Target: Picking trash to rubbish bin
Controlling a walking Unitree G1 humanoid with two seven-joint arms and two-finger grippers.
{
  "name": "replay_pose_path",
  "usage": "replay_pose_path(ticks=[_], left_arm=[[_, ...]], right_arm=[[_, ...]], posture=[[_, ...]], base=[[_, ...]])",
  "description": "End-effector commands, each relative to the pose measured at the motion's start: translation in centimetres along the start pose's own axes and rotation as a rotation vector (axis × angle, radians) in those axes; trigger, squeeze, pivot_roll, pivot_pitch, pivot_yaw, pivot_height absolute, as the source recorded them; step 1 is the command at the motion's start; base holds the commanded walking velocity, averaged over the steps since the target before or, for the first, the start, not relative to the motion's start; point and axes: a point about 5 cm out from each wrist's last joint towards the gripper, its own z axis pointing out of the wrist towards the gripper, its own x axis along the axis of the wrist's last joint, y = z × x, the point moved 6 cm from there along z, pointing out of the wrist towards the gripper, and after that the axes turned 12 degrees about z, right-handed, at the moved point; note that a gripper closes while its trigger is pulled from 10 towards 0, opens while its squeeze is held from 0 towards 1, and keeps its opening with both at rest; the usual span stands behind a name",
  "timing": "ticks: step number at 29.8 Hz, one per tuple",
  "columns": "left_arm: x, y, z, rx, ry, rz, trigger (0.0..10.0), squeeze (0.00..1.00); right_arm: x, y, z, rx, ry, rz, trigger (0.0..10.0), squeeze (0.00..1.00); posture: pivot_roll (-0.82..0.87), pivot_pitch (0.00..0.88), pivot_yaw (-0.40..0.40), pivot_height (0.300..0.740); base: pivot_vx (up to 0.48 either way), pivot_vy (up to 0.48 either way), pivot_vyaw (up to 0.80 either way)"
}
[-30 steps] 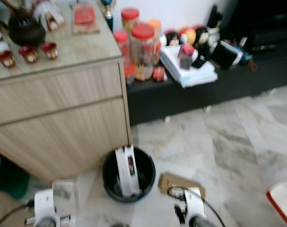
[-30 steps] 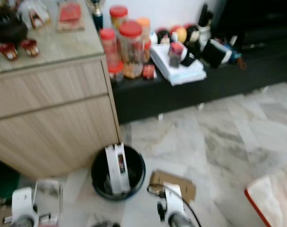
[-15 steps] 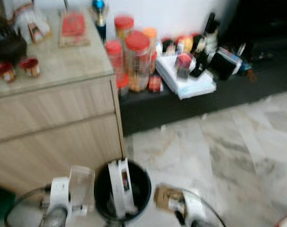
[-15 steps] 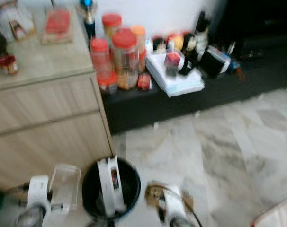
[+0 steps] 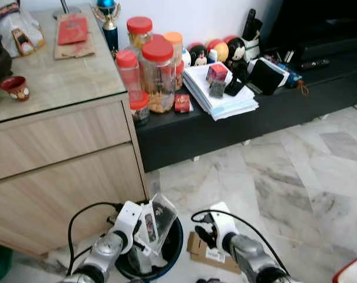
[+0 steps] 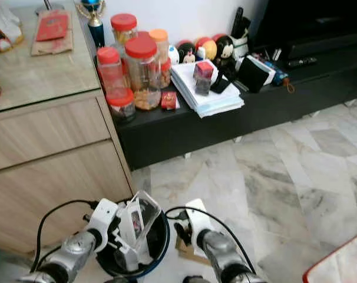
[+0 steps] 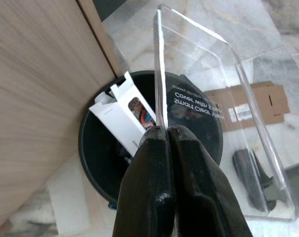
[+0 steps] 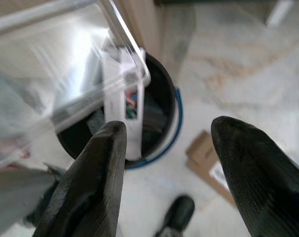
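Low in the frame, the left gripper [image 7: 164, 133] is pinched shut on one wall of a clear plastic box [image 7: 208, 98], holding it tilted over the black rubbish bin [image 5: 167, 250] so it can drop in beside the white carton [image 7: 122, 121] already inside. The right gripper [image 8: 167, 163] hangs spread wide and empty near the flat cardboard piece [image 5: 205, 253] on the floor, probably next to go.

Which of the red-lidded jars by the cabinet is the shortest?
The small jar at the front, beside the cabinet; the other red-lidded jars rise well above it.
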Motion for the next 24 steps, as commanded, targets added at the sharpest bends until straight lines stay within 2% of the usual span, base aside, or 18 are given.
replay_pose_path(ticks=[1,2,4,5,7,8,16,23,24], left_arm=[[-0.9,0.1,-0.2,-0.007,-0.034,0.001,10.0,0.00],[-1.0,-0.5,-0.3,0.020,-0.036,-0.024,10.0,0.00],[-1.1,-0.6,-0.3,0.028,-0.036,-0.031,10.0,0.00],[-1.2,-0.9,-0.4,0.043,-0.036,-0.052,10.0,0.31],[-1.3,-1.2,-0.5,0.053,-0.035,-0.065,10.0,0.31],[-1.4,-1.5,-0.6,0.060,-0.031,-0.067,10.0,1.00],[-1.9,-2.9,-1.0,0.113,-0.046,-0.058,10.0,1.00],[-2.4,-3.9,-1.3,0.159,-0.062,-0.050,10.0,1.00],[-2.6,-4.0,-1.4,0.166,-0.069,-0.050,10.0,0.01]], right_arm=[[0.9,-0.3,0.1,0.018,0.027,-0.019,10.0,0.00],[1.3,-0.5,0.2,0.025,0.039,-0.014,10.0,0.00],[1.3,-0.5,0.2,0.026,0.040,-0.013,10.0,0.00],[1.4,-0.4,0.2,0.020,0.041,-0.023,10.0,0.00],[1.4,-0.5,0.2,0.028,0.046,-0.011,10.0,0.00],[1.5,-0.5,0.2,0.027,0.050,-0.012,10.0,0.00],[1.5,-0.4,0.1,0.027,0.060,0.002,10.0,0.00],[0.7,0.6,-0.3,-0.010,0.053,0.030,10.0,0.00],[0.5,0.7,-0.3,-0.015,0.050,0.035,10.0,0.00]], posture=[[0.10,0.178,-0.026,0.740],[0.10,0.179,-0.028,0.740],[0.10,0.180,-0.027,0.740],[0.11,0.184,-0.029,0.740],[0.11,0.184,-0.029,0.740],[0.11,0.183,-0.027,0.740],[0.11,0.175,-0.028,0.740],[0.11,0.165,-0.023,0.740],[0.12,0.163,-0.022,0.740]], base=[[0.000,0.000,0.00],[0.000,0.000,0.00],[0.000,0.000,0.00],[0.000,0.000,0.00],[0.000,0.000,0.00],[0.000,0.000,0.00],[0.000,0.000,0.00],[0.000,0.000,0.00],[0.000,0.000,0.00]])
